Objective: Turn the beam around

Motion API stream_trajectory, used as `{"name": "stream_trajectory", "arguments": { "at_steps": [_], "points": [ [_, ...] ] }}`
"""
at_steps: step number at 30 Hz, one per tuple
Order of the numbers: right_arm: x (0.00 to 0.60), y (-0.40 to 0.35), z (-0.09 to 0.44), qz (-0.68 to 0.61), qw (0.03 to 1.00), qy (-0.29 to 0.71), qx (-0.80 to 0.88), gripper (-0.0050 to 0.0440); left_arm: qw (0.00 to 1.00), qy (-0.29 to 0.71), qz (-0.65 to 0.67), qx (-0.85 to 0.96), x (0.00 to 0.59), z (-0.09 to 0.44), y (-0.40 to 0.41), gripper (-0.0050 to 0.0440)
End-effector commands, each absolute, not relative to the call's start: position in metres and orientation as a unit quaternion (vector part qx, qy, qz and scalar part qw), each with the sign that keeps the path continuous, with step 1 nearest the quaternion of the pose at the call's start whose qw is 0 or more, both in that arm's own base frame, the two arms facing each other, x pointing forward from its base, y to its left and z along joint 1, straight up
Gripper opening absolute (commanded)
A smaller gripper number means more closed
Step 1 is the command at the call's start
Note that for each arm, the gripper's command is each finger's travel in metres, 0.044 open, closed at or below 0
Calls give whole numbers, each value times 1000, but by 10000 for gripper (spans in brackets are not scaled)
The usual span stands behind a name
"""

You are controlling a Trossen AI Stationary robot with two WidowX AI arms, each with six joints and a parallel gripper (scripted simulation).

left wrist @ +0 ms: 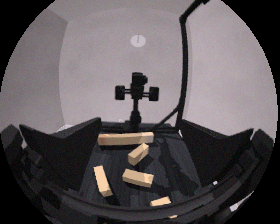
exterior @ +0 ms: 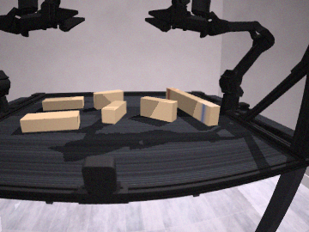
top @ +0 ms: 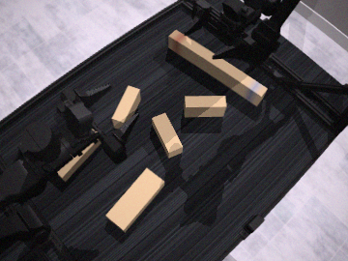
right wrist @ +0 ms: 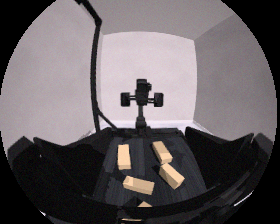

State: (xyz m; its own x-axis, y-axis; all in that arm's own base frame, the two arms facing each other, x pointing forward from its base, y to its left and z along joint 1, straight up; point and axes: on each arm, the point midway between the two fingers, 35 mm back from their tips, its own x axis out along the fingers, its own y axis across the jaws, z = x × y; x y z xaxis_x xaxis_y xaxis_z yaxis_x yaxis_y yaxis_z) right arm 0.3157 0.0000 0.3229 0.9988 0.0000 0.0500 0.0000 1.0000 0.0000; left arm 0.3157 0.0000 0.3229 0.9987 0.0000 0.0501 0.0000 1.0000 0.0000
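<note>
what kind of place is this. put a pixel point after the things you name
Probably a robotics lab or test cell: two black jointed robot arms with pincers face each other over a dark wood-grained table [exterior: 142,174], a black metal frame [exterior: 279,81] rises beside it, and plain pale walls surround a long tan beam [top: 213,66] [exterior: 189,102] [left wrist: 126,139] and shorter blocks.

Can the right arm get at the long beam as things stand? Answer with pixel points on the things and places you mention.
Probably yes: the right gripper [top: 199,45] [exterior: 155,21] [left wrist: 137,94] [right wrist: 150,131] is open, raised above the beam [top: 217,68] [exterior: 187,101] [left wrist: 126,139]. Nothing rests on the beam, and the nearest short block [top: 205,106] [exterior: 158,109] [left wrist: 138,154] [right wrist: 145,204] stands apart from it.
</note>
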Motion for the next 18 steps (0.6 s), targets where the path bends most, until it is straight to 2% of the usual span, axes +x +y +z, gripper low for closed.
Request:
{"name": "stream_trajectory", "arguments": {
  "at_steps": [1,17,18],
  "points": [
    [316,0,323,0,1000,-25,0,440,1000,-25,0,0,316,323,0,440],
    [316,0,323,0,1000,-25,0,440,1000,-25,0,0,316,323,0,440],
    [316,-1,322,-1,1000,-23,-3,416,1000,-23,0,0,316,322,0,440]
  ]
}}
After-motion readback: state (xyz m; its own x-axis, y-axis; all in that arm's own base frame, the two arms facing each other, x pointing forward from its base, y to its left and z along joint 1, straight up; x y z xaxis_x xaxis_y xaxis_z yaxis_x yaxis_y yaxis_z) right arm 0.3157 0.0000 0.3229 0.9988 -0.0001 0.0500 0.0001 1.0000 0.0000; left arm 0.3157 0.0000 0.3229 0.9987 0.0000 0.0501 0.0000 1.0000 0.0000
